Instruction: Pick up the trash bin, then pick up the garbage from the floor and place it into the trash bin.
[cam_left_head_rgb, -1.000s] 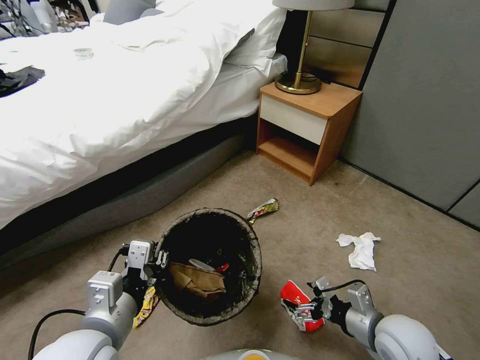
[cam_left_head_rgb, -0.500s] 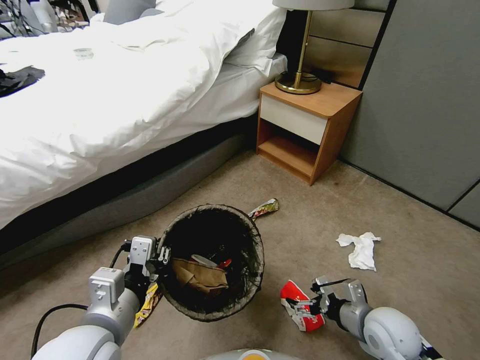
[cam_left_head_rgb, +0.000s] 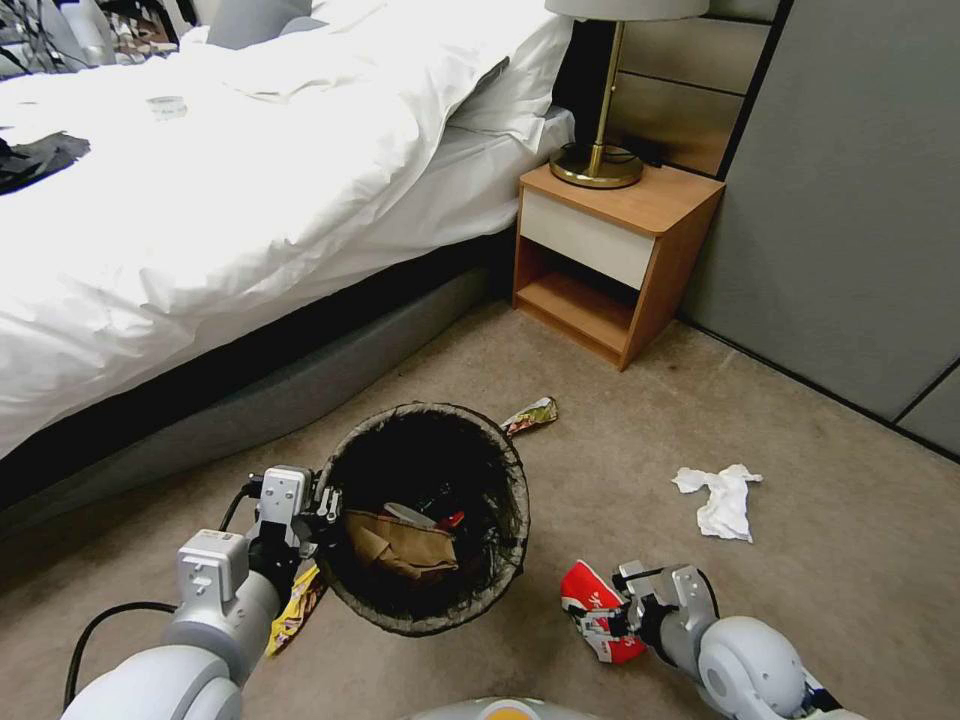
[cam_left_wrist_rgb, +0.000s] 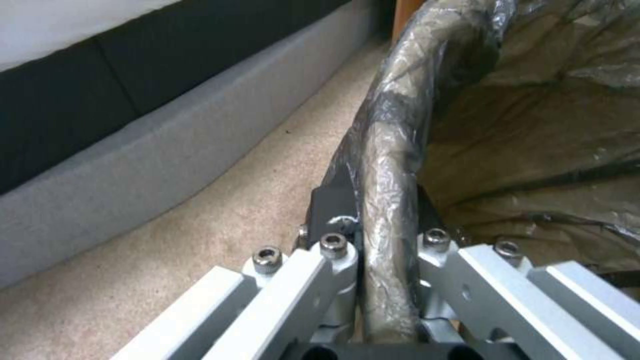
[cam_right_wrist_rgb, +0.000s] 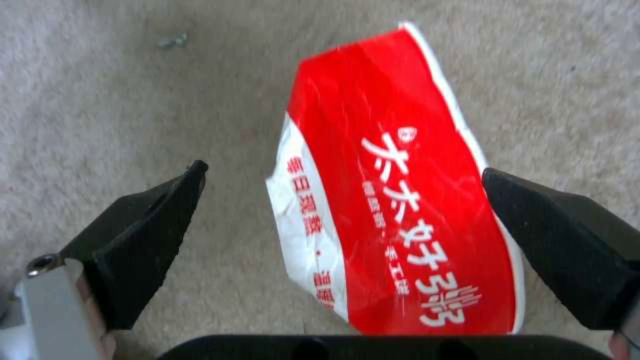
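Observation:
The trash bin (cam_left_head_rgb: 430, 408), round with a dark bag over its rim, hangs tilted above the carpet. My left gripper (cam_left_head_rgb: 322, 506) is shut on its near-left rim. In the left wrist view the bagged rim (cam_left_wrist_rgb: 390, 125) runs between the pinched fingers of that gripper (cam_left_wrist_rgb: 383, 250). Brown paper (cam_left_head_rgb: 400, 545) and a red scrap (cam_left_head_rgb: 451, 520) lie inside. My right gripper (cam_left_head_rgb: 615, 618) is open low over a flattened red-and-white carton (cam_left_head_rgb: 590, 605). Up close the carton (cam_right_wrist_rgb: 400, 200) lies on the carpet between the spread fingers of the right gripper (cam_right_wrist_rgb: 343, 171). A white tissue (cam_left_head_rgb: 722, 497) lies further right.
A yellow wrapper (cam_left_head_rgb: 295, 610) lies by the bin's left side and a green-yellow wrapper (cam_left_head_rgb: 530, 413) behind it. The bed (cam_left_head_rgb: 200, 200) fills the left. A wooden nightstand (cam_left_head_rgb: 610, 260) with a lamp (cam_left_head_rgb: 598, 150) stands ahead, and a grey wall (cam_left_head_rgb: 850, 200) is on the right.
The bin has risen slightly with my left gripper. My right arm has moved down, keeping its open gripper at the red-and-white carton.

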